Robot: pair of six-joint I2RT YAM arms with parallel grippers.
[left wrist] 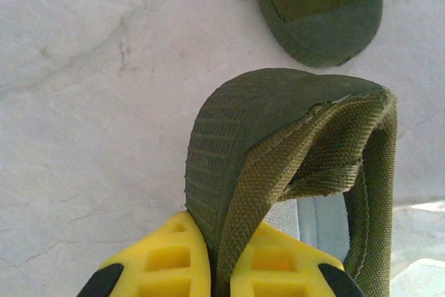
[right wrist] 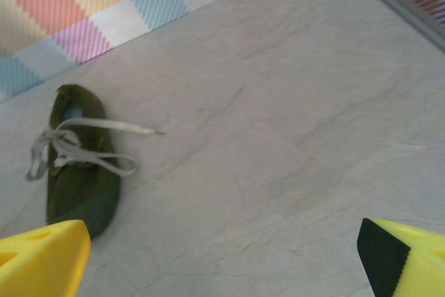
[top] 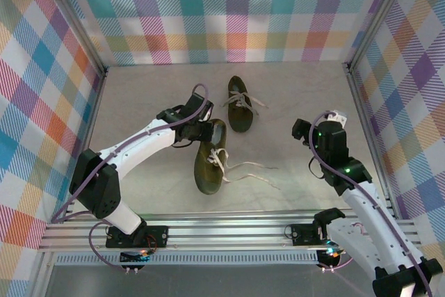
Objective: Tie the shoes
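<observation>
Near the middle of the table (top: 139, 95), the near shoe (top: 207, 165) lies toe toward 6 o'clock, its cream laces (top: 243, 170) trailing loose toward 3 o'clock, and the left gripper (left wrist: 219, 273) is clamped on its heel rim at 12 o'clock. The far shoe (top: 240, 106) sits just beyond at 1 o'clock, not touching. Out at 3 o'clock the right gripper (right wrist: 222, 248) hovers over bare table, jaws spread wide, holding nothing.

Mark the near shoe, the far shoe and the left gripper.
near shoe (top: 209, 161), top view, its laced middle.
far shoe (top: 240, 106), top view, its laced middle.
left gripper (left wrist: 221, 255), left wrist view, midway between its fingertips, where they clamp the near shoe's heel.
</observation>
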